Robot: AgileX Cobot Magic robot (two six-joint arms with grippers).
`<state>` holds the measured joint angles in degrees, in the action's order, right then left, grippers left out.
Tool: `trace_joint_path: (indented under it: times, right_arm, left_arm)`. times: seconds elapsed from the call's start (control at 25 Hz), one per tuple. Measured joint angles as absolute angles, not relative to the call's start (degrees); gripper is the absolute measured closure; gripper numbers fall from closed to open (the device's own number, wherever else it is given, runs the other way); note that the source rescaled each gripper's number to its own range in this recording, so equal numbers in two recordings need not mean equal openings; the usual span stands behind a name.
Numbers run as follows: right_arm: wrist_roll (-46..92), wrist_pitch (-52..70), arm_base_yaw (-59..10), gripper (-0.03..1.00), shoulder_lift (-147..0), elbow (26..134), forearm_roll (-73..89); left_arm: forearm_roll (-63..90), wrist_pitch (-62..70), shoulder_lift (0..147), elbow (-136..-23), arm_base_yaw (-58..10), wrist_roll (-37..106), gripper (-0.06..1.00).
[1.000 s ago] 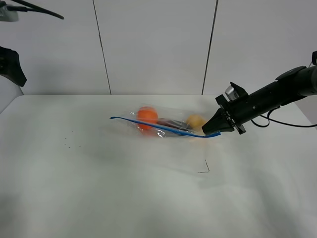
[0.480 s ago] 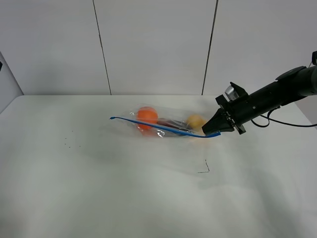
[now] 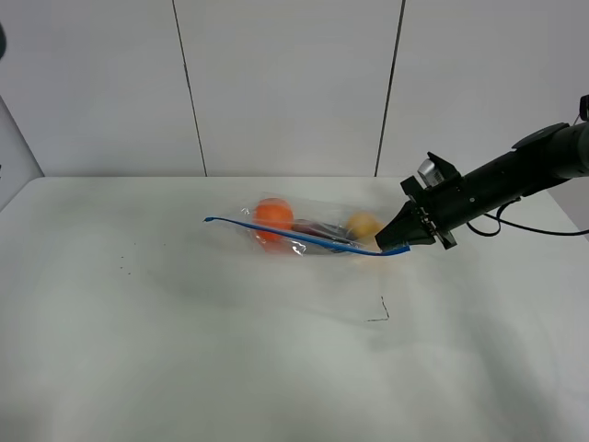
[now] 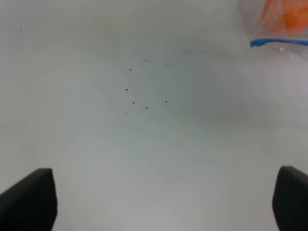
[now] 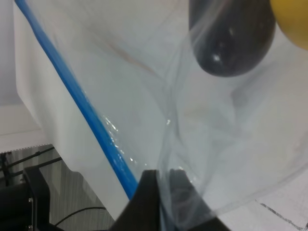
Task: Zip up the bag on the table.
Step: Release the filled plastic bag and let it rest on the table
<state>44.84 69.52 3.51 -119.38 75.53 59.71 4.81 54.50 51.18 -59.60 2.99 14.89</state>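
The clear bag (image 3: pixel 308 226) lies on the white table (image 3: pixel 230 359) with an orange (image 3: pixel 273 214), a dark eggplant (image 3: pixel 317 227) and a yellow pear (image 3: pixel 363 224) inside. Its blue zip strip (image 3: pixel 294 236) runs along the near edge. My right gripper (image 3: pixel 392 241) is shut on the strip's right end. In the right wrist view the gripper (image 5: pixel 166 199) pinches the plastic beside the strip (image 5: pixel 77 98), with the eggplant (image 5: pixel 231 33) behind. My left gripper (image 4: pixel 159 207) is open above bare table, well away from the bag's left corner (image 4: pixel 279 42), and is outside the high view.
A small black mark (image 3: pixel 379 313) lies on the table in front of the bag. Tiny dark specks (image 3: pixel 124 267) sit at the left and show in the left wrist view (image 4: pixel 139 91). A grey panelled wall (image 3: pixel 285 83) stands behind the table.
The left arm, seen at the top left corner a second ago, has drawn out of the high view. The right gripper and the bag have not moved.
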Motion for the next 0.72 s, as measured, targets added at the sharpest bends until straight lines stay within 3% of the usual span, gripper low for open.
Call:
trace_joint_path:
  times: [0.72]
  right_arm:
    - [45.06,69.52,3.51,0.97,-119.38,75.53,59.71]
  left_arm:
    - [7.89,52.20,18.71,-39.46,2.99,14.89,-0.06]
